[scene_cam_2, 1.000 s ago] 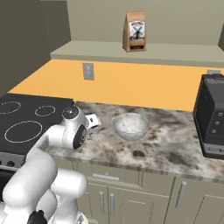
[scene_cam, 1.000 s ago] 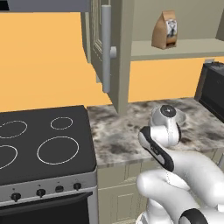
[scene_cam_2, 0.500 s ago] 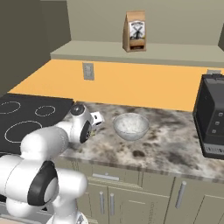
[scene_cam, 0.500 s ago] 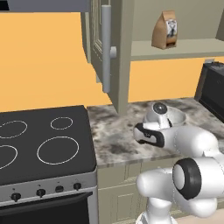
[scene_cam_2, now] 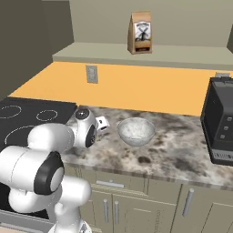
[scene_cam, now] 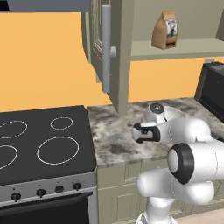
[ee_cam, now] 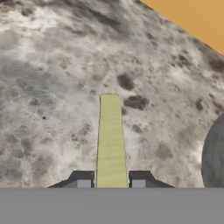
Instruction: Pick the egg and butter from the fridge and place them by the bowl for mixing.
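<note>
So the end effector (ee_cam: 111, 183) is clamped down on the butter (ee_cam: 110, 142), fingers (ee_cam: 82, 180) pinching one end of the pale yellow stick from either side. The stick's long axis runs straight out along the line of the end effector, free end pointing away from the hand over the speckled desk (ee_cam: 52, 87). Looks like it's hanging just above the stone rather than lying on it, but honestly from the hand camera alone I can't be sure whether the far end touches.

The curved grey rim at the right edge of the hand view is the bowl (ee_cam: 214, 157), beside the butter and apart from it. In the right base view the arm's wrist sits low over the desk (scene_cam_2: 173, 150), left of the shiny metal bowl (scene_cam_2: 135, 131), with the stove (scene_cam_2: 27, 123) on the other side of it. A brown paper bag (scene_cam_2: 140, 32) stands on the shelf (scene_cam_2: 182, 53) above, and a dark appliance (scene_cam_2: 219, 120) is off to the right.
</note>
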